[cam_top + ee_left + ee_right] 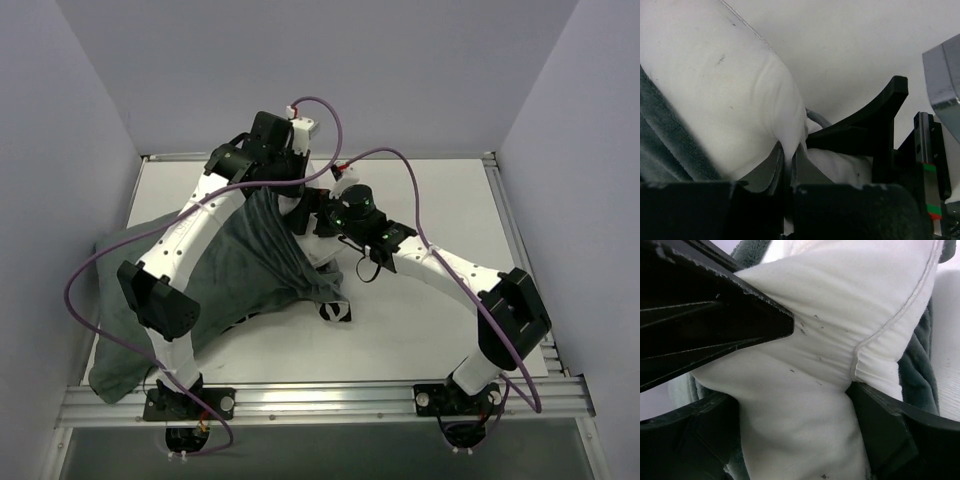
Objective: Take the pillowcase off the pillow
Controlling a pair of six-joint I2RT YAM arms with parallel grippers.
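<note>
The pillowcase (250, 260) hangs grey-green side out from the middle of the table (430, 330) down to the near left edge; a zebra-striped corner (335, 312) shows at its hem. The white pillow (715, 75) is almost hidden in the top view. My left gripper (789, 150) is shut on a pinch of the pillow's white fabric, with the grey pillowcase (665, 145) beside it. My right gripper (797, 415) is closing on a thick fold of the pillow (840, 300), with grey cloth (920, 365) behind. Both grippers meet above the cloth, the left gripper (300, 205) beside the right (318, 215).
Grey walls close in the table on three sides. An aluminium rail (320, 400) runs along the near edge by the arm bases. Purple cables (400, 160) loop over both arms. The right arm's black finger (870, 115) sits close beside the left gripper.
</note>
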